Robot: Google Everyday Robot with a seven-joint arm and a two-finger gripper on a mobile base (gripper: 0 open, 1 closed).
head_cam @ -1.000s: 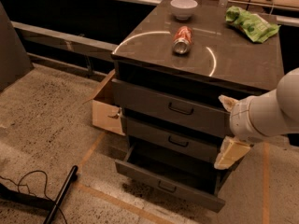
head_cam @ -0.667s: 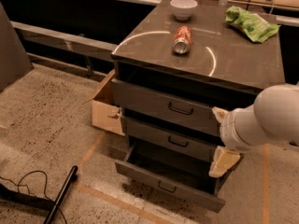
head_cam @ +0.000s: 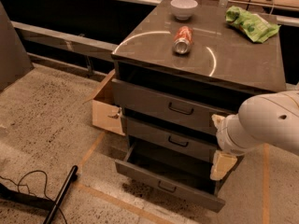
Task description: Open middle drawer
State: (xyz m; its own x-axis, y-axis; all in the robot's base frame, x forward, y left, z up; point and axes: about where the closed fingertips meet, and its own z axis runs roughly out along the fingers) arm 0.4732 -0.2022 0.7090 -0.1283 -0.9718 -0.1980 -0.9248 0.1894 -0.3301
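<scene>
Middle drawer: the middle drawer (head_cam: 163, 135) sits just below centre frame, second of three in the grey table (head_cam: 243, 64). Its narrow front looks pushed in, or nearly so.
Handle: a small dark wire handle (head_cam: 178, 142) sits mid-front, with nothing touching it.
Gripper: the gripper (head_cam: 218, 143) is at centre right, against the right end of the drawer fronts.
Fingers: the cream fingers (head_cam: 222, 164) stand wide apart, one high and one low, with nothing seen held between them.
Arm: the white arm (head_cam: 266, 122) is cut off by the right edge.
Hidden: the middle drawer's right end is behind the gripper, so contact there cannot be told.
Top drawer: the taller top drawer (head_cam: 154, 101) lies above it.
Lowest drawer: the lowest drawer (head_cam: 163, 183) is pulled well out, its inside dark.
On the table: a white bowl (head_cam: 183, 7), a soda can (head_cam: 182, 39) on its side, and a green bag (head_cam: 250, 24).
Left of table: a cardboard box (head_cam: 105, 111), partly hidden.
Lower left: a black cable (head_cam: 23, 183) and a dark rod (head_cam: 60, 197), both cut by the frame.
</scene>
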